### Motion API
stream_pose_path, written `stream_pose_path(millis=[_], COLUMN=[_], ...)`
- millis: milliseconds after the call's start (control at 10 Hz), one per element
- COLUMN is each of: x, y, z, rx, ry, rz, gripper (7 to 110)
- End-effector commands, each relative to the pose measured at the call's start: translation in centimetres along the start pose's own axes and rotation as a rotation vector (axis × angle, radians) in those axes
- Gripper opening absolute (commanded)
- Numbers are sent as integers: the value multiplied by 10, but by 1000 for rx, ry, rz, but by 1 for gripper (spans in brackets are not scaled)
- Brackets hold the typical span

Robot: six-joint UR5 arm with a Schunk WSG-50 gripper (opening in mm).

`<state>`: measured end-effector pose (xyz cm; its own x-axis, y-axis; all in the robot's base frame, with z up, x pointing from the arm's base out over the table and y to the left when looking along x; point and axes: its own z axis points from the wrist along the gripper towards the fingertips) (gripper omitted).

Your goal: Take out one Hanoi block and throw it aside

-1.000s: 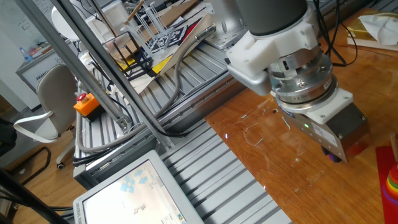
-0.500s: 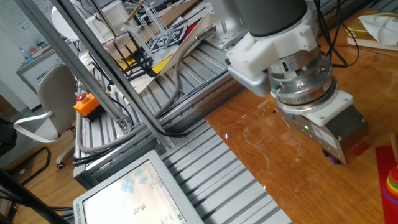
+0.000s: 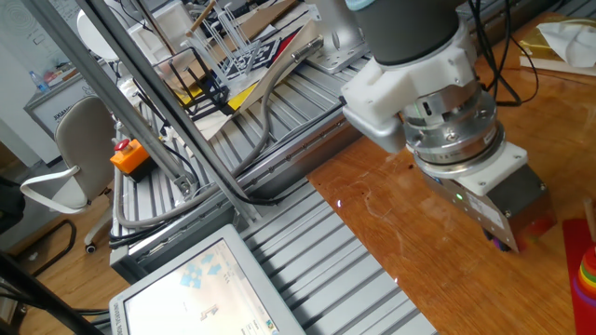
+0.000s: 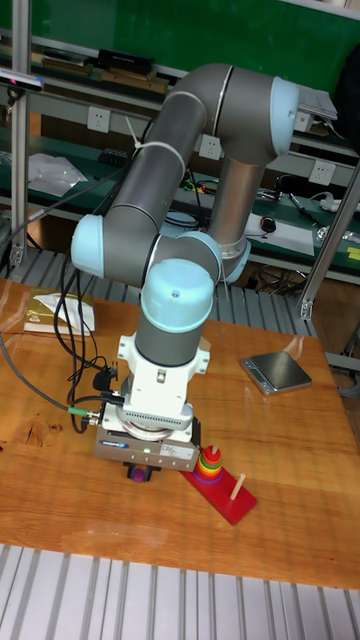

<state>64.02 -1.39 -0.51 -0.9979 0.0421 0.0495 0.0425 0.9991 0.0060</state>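
The Hanoi block (image 4: 137, 473) is a tiny purple piece that peeks out under my gripper (image 4: 139, 472), just above the wooden table (image 4: 60, 500). In the fixed view the same purple block (image 3: 506, 245) shows at the lower edge of the gripper (image 3: 507, 240). The gripper's body hides most of the fingers, which appear shut on the block. The stack of rainbow rings (image 4: 209, 462) stands on its red base (image 4: 228, 502), a little to the right of the gripper.
A bare wooden peg (image 4: 238, 487) rises from the red base. A grey scale (image 4: 278, 372) lies at the back right of the table and a yellow packet (image 4: 45, 310) at the back left. Metal slats (image 3: 307, 251) border the table's edge.
The gripper has drifted slightly right and down in the fixed view, and the purple block has moved with it.
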Motion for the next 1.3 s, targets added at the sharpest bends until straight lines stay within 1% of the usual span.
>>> stream_pose_path(millis=[0, 500, 1000, 1100, 1200], x=[-1, -4, -8, -9, -9], y=[-1, -2, 4, 3, 2], z=[4, 11, 7, 6, 6], rx=[-7, -9, -30, -43, -51], ry=[-3, -16, -42, -56, -64], rz=[3, -22, -70, -90, -104], gripper=[7, 7, 7, 7, 22])
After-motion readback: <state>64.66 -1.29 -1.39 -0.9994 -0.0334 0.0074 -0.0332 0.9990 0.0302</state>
